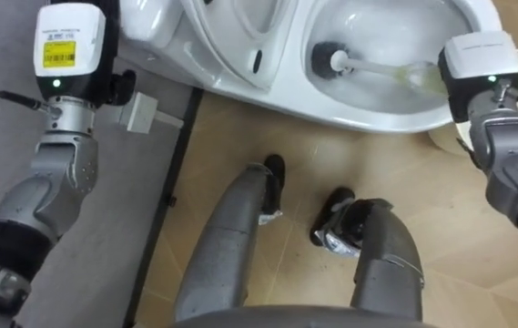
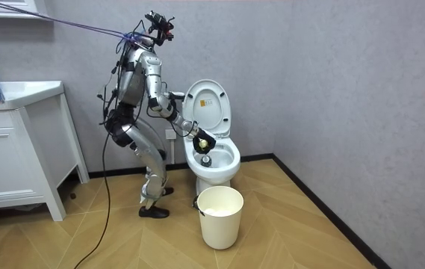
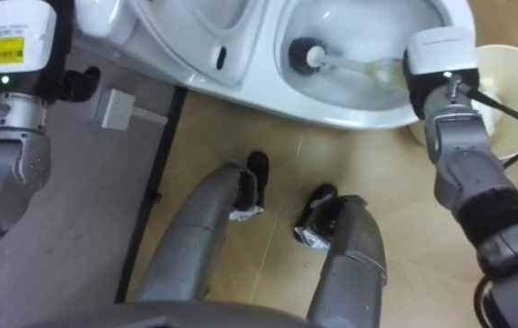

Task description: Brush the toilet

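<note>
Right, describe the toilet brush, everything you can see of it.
The toilet brush has a dark round head, a white collar and a pale, translucent-looking handle. It lies slanted inside the white toilet bowl, head toward the bowl's rear, handle running back to the right robot hand, where its end is hidden.

Your right arm enters from the right edge and angles up to the upper right of the frame, where your right hand (image 1: 480,60) shows its white back. Your left arm climbs the left edge, elbow bent, left hand (image 1: 69,46) at upper left. In the room view you lean forward, knees bent
</note>
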{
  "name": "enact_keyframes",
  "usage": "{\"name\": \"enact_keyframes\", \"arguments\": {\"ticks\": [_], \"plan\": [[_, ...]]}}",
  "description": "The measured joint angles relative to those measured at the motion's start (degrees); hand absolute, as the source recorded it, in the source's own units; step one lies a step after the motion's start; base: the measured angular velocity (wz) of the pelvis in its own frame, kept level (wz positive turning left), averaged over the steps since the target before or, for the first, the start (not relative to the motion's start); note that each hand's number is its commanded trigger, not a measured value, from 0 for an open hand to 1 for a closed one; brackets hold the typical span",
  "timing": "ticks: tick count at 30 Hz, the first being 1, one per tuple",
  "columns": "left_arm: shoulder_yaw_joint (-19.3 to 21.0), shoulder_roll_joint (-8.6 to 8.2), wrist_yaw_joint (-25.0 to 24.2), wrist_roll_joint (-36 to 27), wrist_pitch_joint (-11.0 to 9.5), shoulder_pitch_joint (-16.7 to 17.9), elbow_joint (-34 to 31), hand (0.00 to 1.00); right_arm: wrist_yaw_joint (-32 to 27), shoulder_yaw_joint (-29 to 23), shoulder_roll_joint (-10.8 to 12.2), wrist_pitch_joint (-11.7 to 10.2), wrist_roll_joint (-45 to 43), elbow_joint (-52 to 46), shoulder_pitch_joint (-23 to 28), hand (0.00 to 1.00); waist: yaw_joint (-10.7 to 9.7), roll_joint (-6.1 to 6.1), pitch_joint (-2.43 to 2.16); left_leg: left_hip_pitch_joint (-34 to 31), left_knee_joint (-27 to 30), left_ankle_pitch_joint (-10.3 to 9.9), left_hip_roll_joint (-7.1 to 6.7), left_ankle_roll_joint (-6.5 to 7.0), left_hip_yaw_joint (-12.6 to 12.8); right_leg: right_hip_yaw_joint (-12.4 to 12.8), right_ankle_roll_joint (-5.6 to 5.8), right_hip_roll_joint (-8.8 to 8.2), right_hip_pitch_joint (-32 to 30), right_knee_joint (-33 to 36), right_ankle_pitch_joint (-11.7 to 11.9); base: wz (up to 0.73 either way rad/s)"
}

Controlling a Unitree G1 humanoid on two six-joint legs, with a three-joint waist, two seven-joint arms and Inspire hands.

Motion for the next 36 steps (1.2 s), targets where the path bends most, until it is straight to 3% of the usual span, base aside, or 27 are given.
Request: {"name": "enact_keyframes", "arguments": {"ticks": [2,5,9,12,13,15,18,23,27,29,32,34,35,36], "plan": [[-0.03,-0.02,0.7,-0.56,-1.39,0.69,-0.04,0.0,1.91,0.0,0.02,0.17,-0.8,-2.51,0.76,1.0,-0.53,-0.27,-0.15,0.31,-0.6,-0.06,0.35,-0.33,0.08,0.14,-0.3,0.52,0.17,-0.71,0.22,-0.08],[-0.01,0.05,1.47,-2.8,-1.87,2.01,-0.07,0.0,4.55,0.04,0.01,0.93,-1.37,-5.69,1.91,1.0,-0.83,-0.42,-0.44,0.92,-1.04,-0.23,0.86,-0.71,0.29,0.53,-0.44,1.19,0.65,-1.57,0.32,-0.08],[-0.2,0.96,1.53,-2.94,-2.75,2.04,0.83,0.0,5.19,1.07,-1.1,0.73,-0.26,-3.57,-0.03,1.0,-0.55,-0.48,-0.46,1.66,-1.16,-0.39,1.09,-0.89,0.57,0.66,-0.46,1.36,1.32,-1.81,0.33,-0.05],[-1.23,2.24,1.83,-4.02,-3.96,1.6,1.84,0.0,2.44,4.34,-1.96,-2.77,8.45,6.79,-6.34,1.0,-0.49,-1.53,-0.31,2.38,-1.27,-0.34,1.05,-0.83,1.01,0.98,-0.46,1.12,1.61,-1.42,0.32,0.0],[-1.46,2.66,2.38,-4.01,-4.55,0.84,2.58,0.0,1.1,4.6,-1.65,-4.95,14.29,11.86,-8.75,1.0,-0.7,-2.35,-0.08,2.38,-1.44,-0.1,0.95,-0.69,1.15,0.95,-0.53,0.86,1.51,-1.2,0.2,0.15],[-1.57,4.53,3.96,-3.41,-4.67,0.05,2.38,0.0,-1.66,4.22,-0.61,-8.45,25.31,19.28,-12.65,1.0,-1.5,-5.15,0.42,1.79,-1.65,0.73,0.18,-0.55,1.7,1.52,-0.57,-0.17,-0.04,0.09,-0.15,0.12],[-0.65,4.65,5.74,-1.36,-4.17,0.07,1.79,0.0,-5.07,0.18,-0.26,-11.18,34.29,23.5,-16.67,1.0,-3.12,-6.45,0.85,0.99,-1.1,1.05,-0.69,-0.06,2.0,1.83,-0.28,-1.37,-1.26,1.88,-0.64,0.11],[0.35,4.61,7.36,1.46,-3.0,0.1,1.25,0.0,-7.44,-0.56,-1.42,-13.85,35.78,27.62,-19.94,1.0,-5.07,-8.64,0.82,0.51,-1.13,1.52,-1.09,0.57,2.62,2.18,0.16,-2.57,-2.13,2.87,-0.57,0.06],[0.36,4.46,7.07,2.54,-1.86,0.1,0.48,0.0,-8.98,-0.65,-1.38,-14.48,35.79,28.84,-19.88,1.0,-5.73,-8.64,0.82,0.42,-1.86,1.87,-1.8,1.29,2.88,2.3,0.77,-3.36,-2.38,2.96,-0.22,0.01],[0.35,3.48,5.93,2.83,-0.74,-0.23,-0.35,0.0,-9.01,-0.66,-1.25,-14.41,35.38,28.84,-19.7,1.0,-5.97,-8.56,0.82,0.47,-2.28,1.85,-2.01,1.68,3.2,2.24,1.18,-3.9,-2.47,2.98,0.01,0.02],[0.35,3.28,4.48,4.01,-0.68,-0.53,-0.38,0.0,-9.02,-0.68,-0.52,-14.28,34.66,28.81,-18.51,1.0,-5.42,-8.28,0.86,0.95,-2.31,1.98,-2.01,2.12,3.02,2.16,1.39,-3.78,-1.81,2.61,0.36,0.0],[-0.1,2.87,3.31,4.07,-0.45,-0.46,0.03,0.0,-9.04,-0.68,0.78,-13.97,33.48,28.66,-16.95,1.0,-4.99,-7.11,0.96,2.14,-2.21,1.81,-1.81,2.33,2.76,2.05,1.66,-3.3,-0.33,1.85,0.51,-0.06],[-0.86,1.84,2.46,4.11,0.18,-0.62,0.39,0.0,-9.05,-0.65,1.2,-13.95,32.14,28.05,-15.98,1.0,-4.51,-5.57,0.94,2.74,-2.38,1.49,-1.67,2.33,2.6,1.96,2.04,-2.97,0.46,1.07,0.72,-0.09],[-1.16,1.22,2.13,4.1,0.43,-0.69,0.76,0.0,-9.05,-0.65,1.45,-13.93,30.99,27.95,-15.68,1.0,-4.15,-4.77,0.88,2.94,-2.53,1.4,-1.68,2.28,2.61,1.97,2.25,-2.94,0.67,0.78,0.79,-0.1]]}}
